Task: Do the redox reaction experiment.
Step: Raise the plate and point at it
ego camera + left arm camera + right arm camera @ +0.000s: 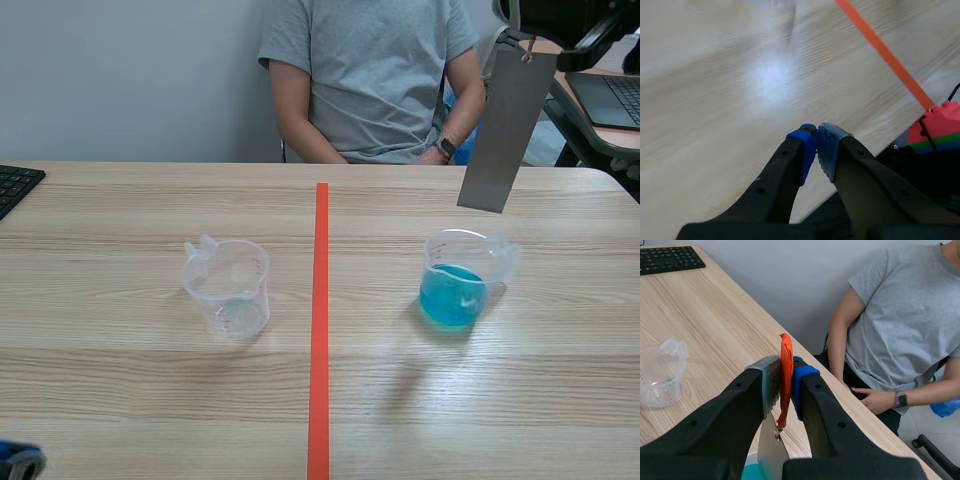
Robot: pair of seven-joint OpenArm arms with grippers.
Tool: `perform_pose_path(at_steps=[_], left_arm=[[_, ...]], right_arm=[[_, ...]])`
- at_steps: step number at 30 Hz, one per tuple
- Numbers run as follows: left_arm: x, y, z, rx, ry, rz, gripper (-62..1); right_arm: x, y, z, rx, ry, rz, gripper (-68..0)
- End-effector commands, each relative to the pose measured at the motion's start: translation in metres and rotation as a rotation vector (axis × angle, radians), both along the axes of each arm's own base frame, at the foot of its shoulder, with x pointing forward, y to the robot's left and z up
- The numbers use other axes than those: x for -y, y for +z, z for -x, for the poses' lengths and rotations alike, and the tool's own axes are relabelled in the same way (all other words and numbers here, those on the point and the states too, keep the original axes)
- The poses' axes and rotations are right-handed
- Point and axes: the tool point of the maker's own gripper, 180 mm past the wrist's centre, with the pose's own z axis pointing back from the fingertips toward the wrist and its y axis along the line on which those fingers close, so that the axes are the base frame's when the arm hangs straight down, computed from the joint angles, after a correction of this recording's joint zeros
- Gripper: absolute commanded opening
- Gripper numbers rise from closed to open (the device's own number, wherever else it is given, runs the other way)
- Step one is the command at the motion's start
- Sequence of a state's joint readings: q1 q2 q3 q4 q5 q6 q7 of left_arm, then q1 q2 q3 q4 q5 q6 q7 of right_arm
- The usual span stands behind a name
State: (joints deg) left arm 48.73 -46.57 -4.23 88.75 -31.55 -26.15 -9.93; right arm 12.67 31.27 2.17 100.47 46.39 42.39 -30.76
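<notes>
Right hand [785, 386] pinches orange strip [785, 347]; flat grey metal plate [505, 130] dangles tilted above blue-liquid beaker [458, 285].

Right end effector [784, 390]: both black fingers pinched tight on a thin orange strip [785, 352], a pad pressed flat against each side.
Flat grey metal plate [771, 455]: dangling from the strip's lower end, right under the fingers.
Blue liquid [751, 472]: just a sliver showing beneath the plate.
Clear plastic measuring cup [660, 372]: upright on the pale wooden desk [705, 325], off to one side of the end effector.
Black keyboard [670, 259]: at the desk's far corner.
Person in a grey T-shirt [900, 325]: seated beyond the desk edge, one hand [877, 400] on the lap, dark watch [900, 399] on the wrist.
</notes>
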Motion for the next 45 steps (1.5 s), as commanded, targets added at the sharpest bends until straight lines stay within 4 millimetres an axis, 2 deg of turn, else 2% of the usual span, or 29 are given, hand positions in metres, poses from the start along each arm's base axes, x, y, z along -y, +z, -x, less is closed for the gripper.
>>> perform_pose_path(at_steps=[1, 10, 19, 29, 41, 45], left_arm=[[0.012, 0.019, -0.020, 0.076, -0.041, 0.035, -55.8], [0.048, 0.051, -0.070, 0.235, -0.217, 0.046, -55.8], [0.116, 0.077, -0.094, 0.344, -0.401, 0.125, -55.8], [0.189, 0.073, -0.124, 0.370, -0.546, 0.133, -55.8], [0.247, 0.068, -0.185, 0.407, -0.515, 0.161, -55.8], [0.265, 0.069, -0.197, 0.410, -0.509, 0.172, -55.8]], right_arm=[[0.002, 0.014, 0.000, 0.040, 0.008, 0.002, -66.2], [0.002, 0.014, 0.000, 0.040, 0.007, 0.002, -66.2], [0.002, 0.014, 0.000, 0.040, 0.007, 0.002, -66.2], [0.002, 0.014, 0.000, 0.040, 0.007, 0.002, -66.2], [0.001, 0.011, 0.001, 0.029, 0.011, -0.004, -66.2], [0.000, 0.009, 0.003, 0.021, 0.015, -0.013, -66.2]])
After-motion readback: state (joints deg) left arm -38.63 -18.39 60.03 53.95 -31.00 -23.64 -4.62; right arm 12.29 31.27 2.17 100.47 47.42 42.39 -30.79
